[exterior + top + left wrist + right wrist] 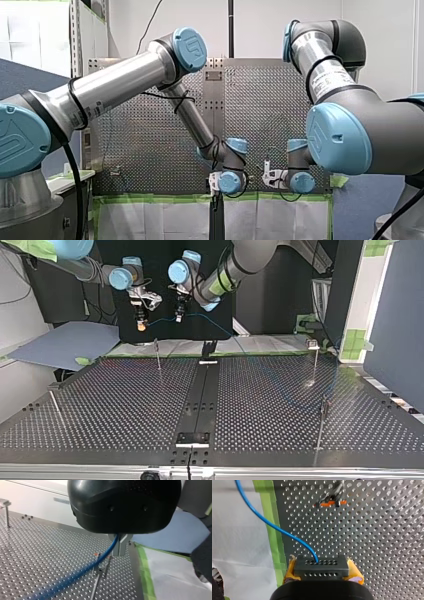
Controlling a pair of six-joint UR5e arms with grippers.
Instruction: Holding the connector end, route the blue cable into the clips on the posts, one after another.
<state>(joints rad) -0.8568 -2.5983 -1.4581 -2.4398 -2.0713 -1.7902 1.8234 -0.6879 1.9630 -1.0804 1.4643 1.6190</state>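
Two tight grips: right claw point(322, 570) around the connector point(321, 566), left claw point(119, 547) around the blue cable point(75, 576).

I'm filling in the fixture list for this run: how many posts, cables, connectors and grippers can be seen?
Posts: 4
Blue cable: 1
Black connector: 1
Grippers, my left gripper and my right gripper: 2
Total: 8
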